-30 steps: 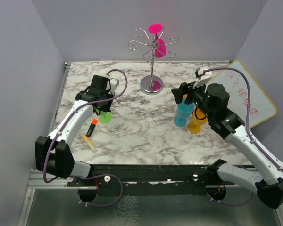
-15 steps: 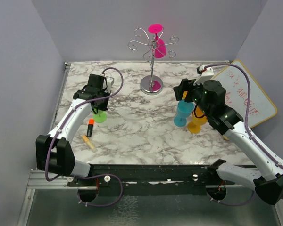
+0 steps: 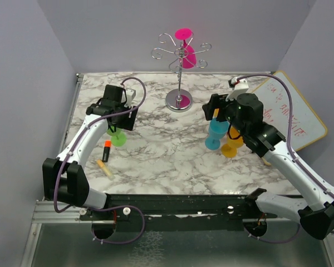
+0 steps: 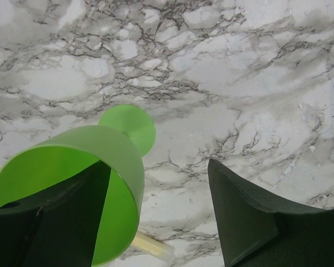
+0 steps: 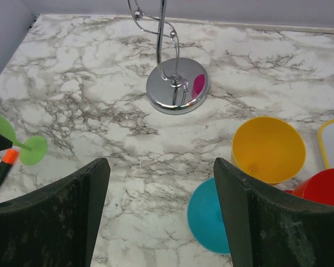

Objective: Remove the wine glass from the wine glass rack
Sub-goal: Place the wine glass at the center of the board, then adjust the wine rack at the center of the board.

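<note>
One pink wine glass [image 3: 188, 55] hangs foot-up among the curled arms of the silver wire rack [image 3: 179, 78], which stands at 12 o'clock on the marble table [image 3: 156, 161]; neither arm is touching it. The left gripper [image 3: 121, 119] sits at about 9 o'clock with its fingers spread. In its wrist view the bowl of a green glass [image 4: 72, 161] lies close against one finger, with a wide gap to the other. An orange marker [image 3: 106, 150] and a pale yellow stick [image 3: 106, 168] lie just toward 7 o'clock from that glass. The right gripper [image 3: 211, 108] hovers at about 2 o'clock, its fingers also spread with nothing between them, pointing toward the rack's shiny round base. Just beneath it, at 3 o'clock, a teal glass [image 3: 214, 133] and a yellow glass [image 3: 231, 146] stand side by side. A red cup [image 5: 325, 186] is just beyond them. A whiteboard [image 3: 298, 117] leans at the table's 3 o'clock edge.
</note>
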Available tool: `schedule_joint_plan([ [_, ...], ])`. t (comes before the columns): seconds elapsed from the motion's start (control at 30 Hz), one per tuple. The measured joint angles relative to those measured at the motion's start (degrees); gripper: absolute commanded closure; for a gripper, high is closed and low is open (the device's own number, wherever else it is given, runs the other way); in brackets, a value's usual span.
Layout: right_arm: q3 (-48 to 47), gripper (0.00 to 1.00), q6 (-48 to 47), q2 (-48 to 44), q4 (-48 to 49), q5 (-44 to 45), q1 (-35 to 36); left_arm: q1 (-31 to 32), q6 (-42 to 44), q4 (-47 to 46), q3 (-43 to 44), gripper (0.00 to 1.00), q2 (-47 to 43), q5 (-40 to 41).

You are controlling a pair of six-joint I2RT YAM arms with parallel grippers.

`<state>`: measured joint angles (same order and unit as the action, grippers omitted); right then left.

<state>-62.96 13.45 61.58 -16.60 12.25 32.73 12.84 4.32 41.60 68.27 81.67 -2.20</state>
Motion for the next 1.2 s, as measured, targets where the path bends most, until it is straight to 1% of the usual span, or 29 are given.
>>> schedule_joint_plan([
  [0.13,-0.4,0.19,0.3,0.9,-0.7,-0.1,0.0,0.0,-0.2,0.5,2.3,0.18,-0.3,0.0],
  [0.27,-6.8,0.18,2.4,5.9,-6.3,-0.3,-0.2,0.0,-0.8,0.7,4.7,0.18,-2.1,0.1],
  [0.33,-9.5,0.18,3.3,8.9,-7.3,-0.7,-0.2,0.0,-1.4,0.7,5.9,0.18,-3.1,0.0],
  [0.4,-10.7,0.18,4.3,11.4,-8.0,-1.5,-0.5,0.0,-2.0,0.5,6.7,0.18,-4.0,-0.5],
  [0.5,-10.9,0.18,5.6,13.8,-8.8,-2.9,-1.2,0.0,-3.6,-0.3,8.1,0.18,-5.2,-3.5],
  [0.6,-12.7,0.19,6.5,17.0,-10.0,-6.0,-4.1,0.2,-6.5,-2.8,9.1,0.18,-6.0,-7.8],
  [0.77,-25.4,0.19,4.2,26.1,-12.2,-8.2,-11.7,2.4,-11.2,-7.6,9.1,0.18,-6.8,-12.2],
  [0.83,-28.4,0.19,3.0,27.9,-12.8,-8.3,-13.6,3.2,-12.3,-8.9,8.5,0.17,-7.4,-13.2],
  [1.03,-33.1,0.19,1.9,30.4,-13.6,-8.5,-16.8,3.3,-13.7,-9.9,5.6,0.15,-10.4,-13.7],
  [1.2,-40.4,0.19,1.0,36.2,-13.7,-9.2,-17.4,3.3,-13.9,-10.4,4.9,0.13,-10.9,-14.7],
])
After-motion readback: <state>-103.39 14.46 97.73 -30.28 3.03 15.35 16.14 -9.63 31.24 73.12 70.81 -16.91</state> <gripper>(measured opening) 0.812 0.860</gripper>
